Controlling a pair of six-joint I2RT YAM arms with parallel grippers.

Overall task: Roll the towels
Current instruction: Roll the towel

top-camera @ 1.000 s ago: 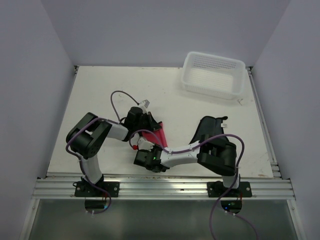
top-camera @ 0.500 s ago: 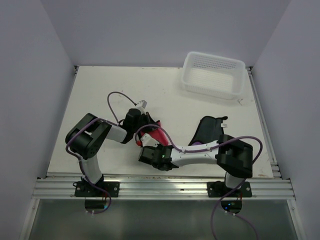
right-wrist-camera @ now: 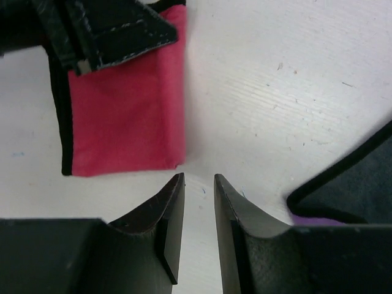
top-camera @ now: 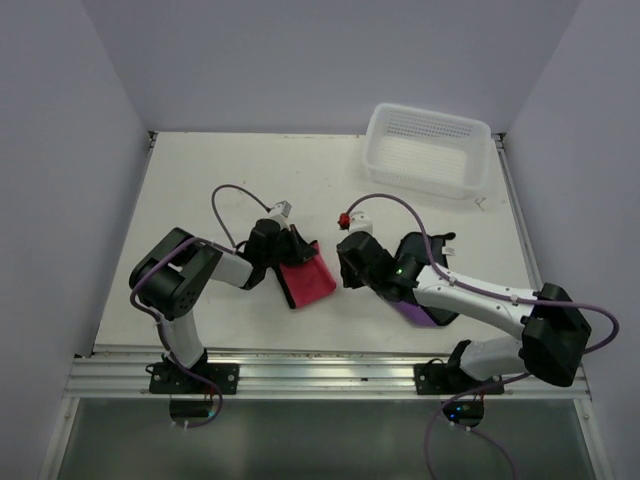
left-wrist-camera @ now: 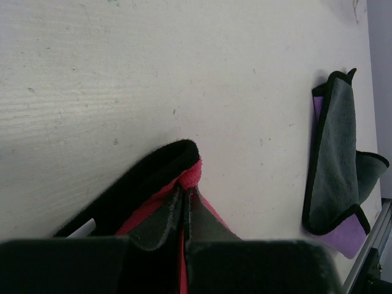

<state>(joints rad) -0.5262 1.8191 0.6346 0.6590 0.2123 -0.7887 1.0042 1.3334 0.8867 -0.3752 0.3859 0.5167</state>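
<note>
The pink-red towel lies folded flat with a black edge, just left of the table's middle. My left gripper is shut on its far right corner; the left wrist view shows the fingertips pinching pink cloth. My right gripper hangs just right of the pink-red towel, apart from it. Its jaws stand a narrow gap apart with only bare table between them. The pink-red towel lies just beyond its tips. The purple towel with black fabric lies crumpled under the right arm and also shows in the left wrist view.
A white perforated basket stands at the far right corner. Grey walls close in the table on three sides. A metal rail runs along the near edge. The left arm's purple cable loops above the table.
My right gripper has let go of the pink-red towel's near end and swung right and away. The towel now lies wider and flatter. My left gripper still holds its corner.
</note>
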